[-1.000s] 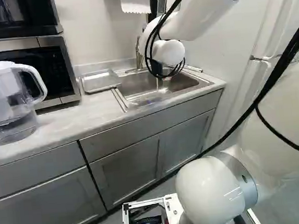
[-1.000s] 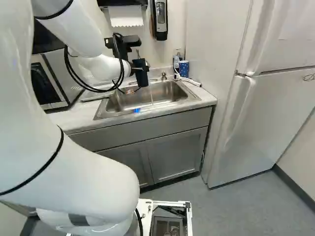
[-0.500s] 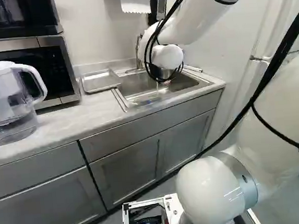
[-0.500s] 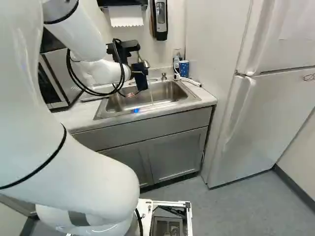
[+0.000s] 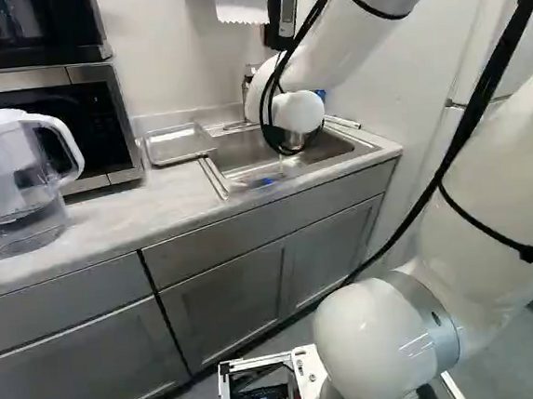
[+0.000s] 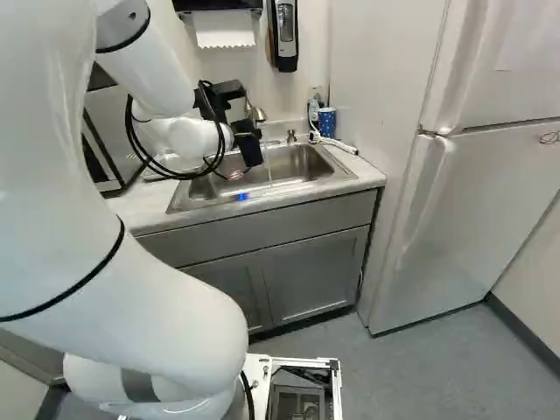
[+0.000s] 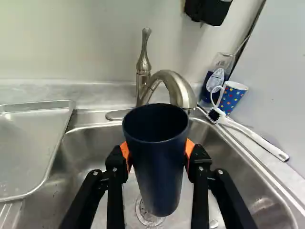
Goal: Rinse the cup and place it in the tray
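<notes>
Pitcher: one (image 5: 9, 189), see-through with a white handle, well left of the sink (image 7: 228, 167).
Microwave: one (image 5: 115, 124), left of the sink, behind the pitcher.
Tray: just one (image 5: 178, 145), metal, flat at the sink's left side.
Cup: one, dark blue (image 7: 157, 162), over the sink's basin, mouth upward, right between the pincer's fingers.
Pincer: one (image 6: 245, 132), two fingers, grasping the cup, orange pads (image 7: 125, 152) touching it from both sides.
Faucet: one (image 7: 181, 91), at the sink's back edge.
Brush: one (image 7: 259, 138), along the sink's right edge.
Mug: one, blue, spotted (image 7: 230, 98), past the sink's back right corner.
Fridge: one (image 6: 459, 206), right of the sink.
</notes>
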### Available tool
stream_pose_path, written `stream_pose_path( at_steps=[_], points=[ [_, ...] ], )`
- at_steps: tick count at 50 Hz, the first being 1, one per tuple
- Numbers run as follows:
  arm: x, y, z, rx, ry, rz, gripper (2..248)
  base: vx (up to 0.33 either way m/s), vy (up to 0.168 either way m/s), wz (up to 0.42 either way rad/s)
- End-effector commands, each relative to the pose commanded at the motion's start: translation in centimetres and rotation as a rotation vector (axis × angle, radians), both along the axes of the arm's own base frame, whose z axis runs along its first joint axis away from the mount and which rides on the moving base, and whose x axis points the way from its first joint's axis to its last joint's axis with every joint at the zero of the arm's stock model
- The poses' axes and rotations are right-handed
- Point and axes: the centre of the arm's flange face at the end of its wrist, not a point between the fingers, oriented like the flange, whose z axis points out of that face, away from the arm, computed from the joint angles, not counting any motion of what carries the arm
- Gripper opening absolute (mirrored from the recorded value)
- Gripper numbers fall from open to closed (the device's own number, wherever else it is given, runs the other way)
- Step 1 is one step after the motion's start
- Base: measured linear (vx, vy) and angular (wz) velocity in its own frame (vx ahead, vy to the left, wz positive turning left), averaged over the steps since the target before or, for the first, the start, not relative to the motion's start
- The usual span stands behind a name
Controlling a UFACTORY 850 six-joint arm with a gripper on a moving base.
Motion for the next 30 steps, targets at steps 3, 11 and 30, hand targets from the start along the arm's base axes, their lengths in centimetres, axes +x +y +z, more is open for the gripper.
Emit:
stream_pose_path(
  at_steps=[3, 11, 30],
  points=[
    [0.06, -0.07, -0.27, -0.009, 0.002, 0.005, 125, 0.0, 0.0, 0.0],
    [0.15, -0.32, -0.41, -0.029, -0.012, 0.013, 125, 0.0, 0.0, 0.0],
    [0.33, -0.11, -1.01, 0.011, -0.027, 0.03, 125, 0.0, 0.0, 0.0]
  ],
)
